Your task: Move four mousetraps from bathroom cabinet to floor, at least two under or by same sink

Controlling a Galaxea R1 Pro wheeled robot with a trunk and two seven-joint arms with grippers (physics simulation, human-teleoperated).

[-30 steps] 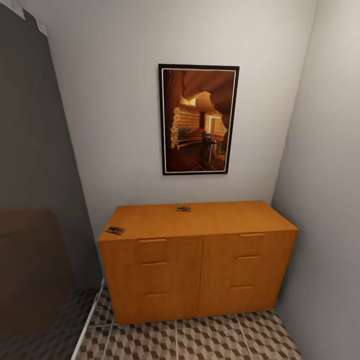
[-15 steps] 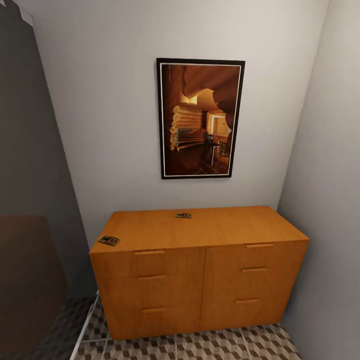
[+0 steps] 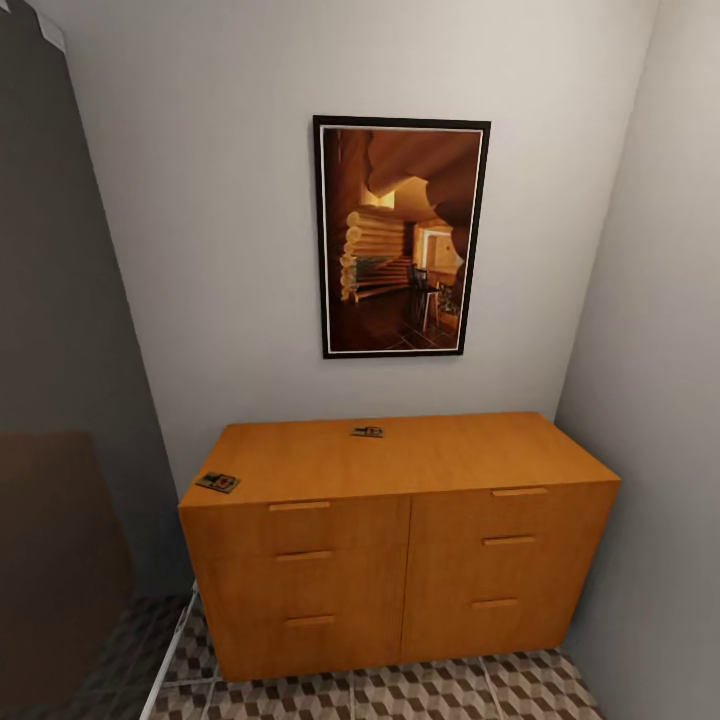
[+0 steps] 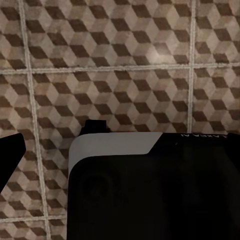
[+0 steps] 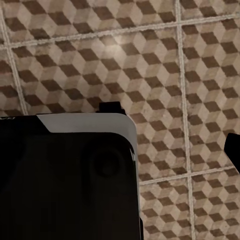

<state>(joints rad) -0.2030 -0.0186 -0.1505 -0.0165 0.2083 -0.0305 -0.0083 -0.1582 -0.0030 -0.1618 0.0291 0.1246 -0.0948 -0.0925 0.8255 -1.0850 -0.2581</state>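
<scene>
The low orange-brown cabinet (image 3: 400,560) stands against the far wall in the head view. Two mousetraps lie on its top: one mousetrap (image 3: 218,482) at the front left corner, the other mousetrap (image 3: 367,432) near the back edge at the middle. The cube-patterned bathroom floor (image 3: 450,695) shows in front of the cabinet, and again in the left wrist view as floor (image 4: 125,50) and in the right wrist view as floor (image 5: 165,65). A dark finger tip (image 4: 10,160) pokes in at the left wrist picture's edge, another finger tip (image 5: 234,150) at the right wrist one's. The bathroom sink is out of view.
A framed picture (image 3: 400,235) hangs above the cabinet. A grey wall (image 3: 650,400) closes the right side, and a dark panel (image 3: 60,400) the left. My black-and-white body (image 4: 150,190) blocks the lower part of the left wrist view, and the same body (image 5: 65,175) that of the right.
The head camera moved closer to the cabinet a second ago, so the cabinet looks larger and sits lower; over the last half second the view has held still. The mousetraps have not moved.
</scene>
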